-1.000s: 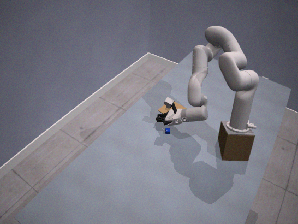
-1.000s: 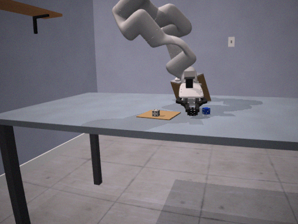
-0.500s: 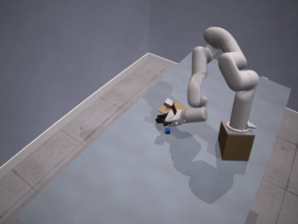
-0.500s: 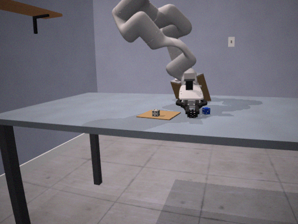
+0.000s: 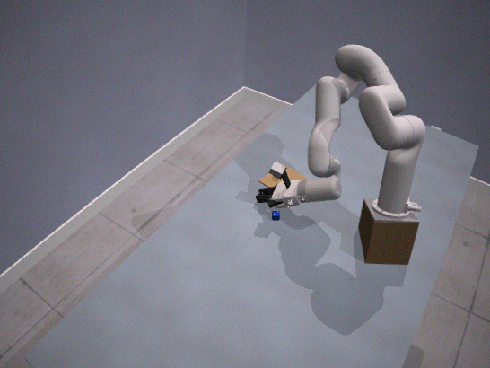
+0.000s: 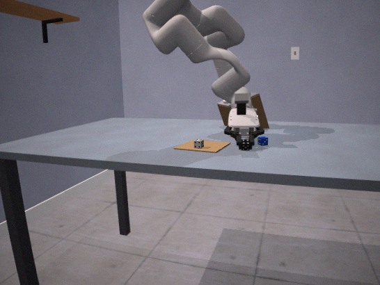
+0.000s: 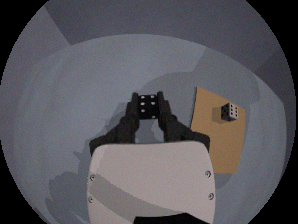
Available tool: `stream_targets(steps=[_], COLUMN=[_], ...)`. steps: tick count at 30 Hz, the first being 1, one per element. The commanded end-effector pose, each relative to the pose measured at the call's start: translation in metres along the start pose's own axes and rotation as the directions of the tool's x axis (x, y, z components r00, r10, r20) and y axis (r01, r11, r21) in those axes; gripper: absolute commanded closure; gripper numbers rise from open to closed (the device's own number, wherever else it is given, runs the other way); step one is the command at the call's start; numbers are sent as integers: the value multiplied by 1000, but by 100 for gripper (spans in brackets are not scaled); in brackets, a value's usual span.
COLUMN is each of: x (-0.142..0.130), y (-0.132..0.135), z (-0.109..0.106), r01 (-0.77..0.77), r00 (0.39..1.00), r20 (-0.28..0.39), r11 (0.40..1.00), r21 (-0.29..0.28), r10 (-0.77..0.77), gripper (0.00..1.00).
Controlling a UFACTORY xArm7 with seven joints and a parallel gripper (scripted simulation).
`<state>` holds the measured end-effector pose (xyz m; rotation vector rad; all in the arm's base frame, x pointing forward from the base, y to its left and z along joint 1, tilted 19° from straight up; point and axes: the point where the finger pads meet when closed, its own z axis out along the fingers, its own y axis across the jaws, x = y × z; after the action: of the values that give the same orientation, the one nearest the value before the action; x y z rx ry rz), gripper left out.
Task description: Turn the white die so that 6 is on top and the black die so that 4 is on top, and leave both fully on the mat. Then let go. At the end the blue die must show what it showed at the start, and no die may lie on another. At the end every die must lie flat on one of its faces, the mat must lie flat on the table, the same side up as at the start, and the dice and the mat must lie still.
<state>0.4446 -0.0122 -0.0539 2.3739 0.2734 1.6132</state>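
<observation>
My gripper (image 6: 246, 146) (image 7: 147, 99) (image 5: 261, 196) slants downward, low over the table, and is shut on the black die (image 6: 246, 146) (image 7: 148, 106). It holds the die just off the mat's near corner, between the mat and the blue die. The white die (image 6: 198, 143) (image 7: 229, 112) sits on the tan mat (image 6: 216, 145) (image 7: 214, 137) (image 5: 268, 179). In the top view the white die is hidden behind the wrist. The blue die (image 5: 275, 215) (image 6: 262, 140) lies on the table off the mat, right of the gripper in the exterior view.
The arm's brown base block (image 5: 388, 235) stands on the grey table (image 5: 215, 287) (image 6: 313, 156) behind the dice. A wall shelf (image 6: 31, 12) hangs at the upper left, far from the work area.
</observation>
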Motion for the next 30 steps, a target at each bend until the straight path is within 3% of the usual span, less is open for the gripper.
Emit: stream_targets(steps=[1,23,27,30], x=[1,1,1,1], y=[-1,-1,-1,-1], z=[0,0,0,0], r01=[0,0,0,0], r00=[1000,1000,1000,1000], r20=[-2,-2,-2,-2], r11=[1000,1000,1000,1000], r21=[1,1,1,1], r10=[0,0,0,0], gripper=[79,79,71,71])
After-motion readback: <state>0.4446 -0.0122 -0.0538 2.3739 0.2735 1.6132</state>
